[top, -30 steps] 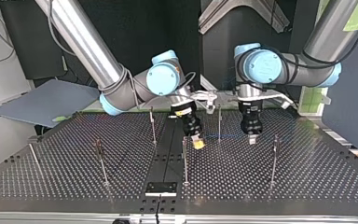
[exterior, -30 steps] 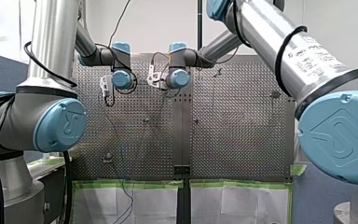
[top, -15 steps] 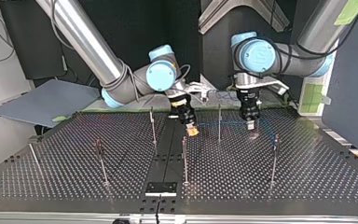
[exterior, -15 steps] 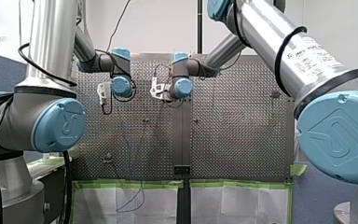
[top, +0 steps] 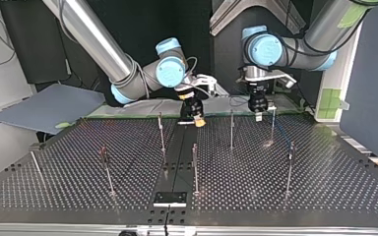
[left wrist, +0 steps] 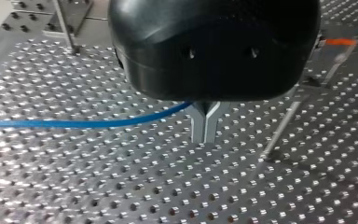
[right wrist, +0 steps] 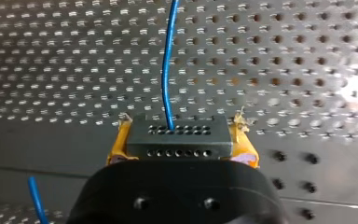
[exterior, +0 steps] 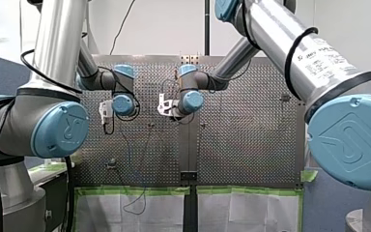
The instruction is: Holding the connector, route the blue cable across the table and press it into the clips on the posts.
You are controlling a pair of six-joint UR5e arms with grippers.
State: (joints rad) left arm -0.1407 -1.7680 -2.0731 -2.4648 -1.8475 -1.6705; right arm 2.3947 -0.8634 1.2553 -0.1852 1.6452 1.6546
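R claw (right wrist: 179,145): yellow pads (right wrist: 118,143) clamped hard on the connector (right wrist: 177,134), no gap either side. The blue cable (right wrist: 168,60) leaves the block's face and runs ahead over the table (top: 325,189). In top view this claw hangs low at the far end of the centre strip (top: 174,157), just beside it.

L claw (left wrist: 205,125): metal fingers (left wrist: 197,128) pressed together. The cable runs in at their root, so I read it as pinched there, acting as guide. In top view it sits to the right of the strip, also near the far edge.

Progress: early, imo. Connector grip done, cable in hand at two pts. The posts (top: 231,130) either side of the strip carry no cable that I can make out. One stretch passes near the end post (top: 289,164), furthest right of the strip in top view; can't tell if it's seated. Routing and pressing in are basically all left.
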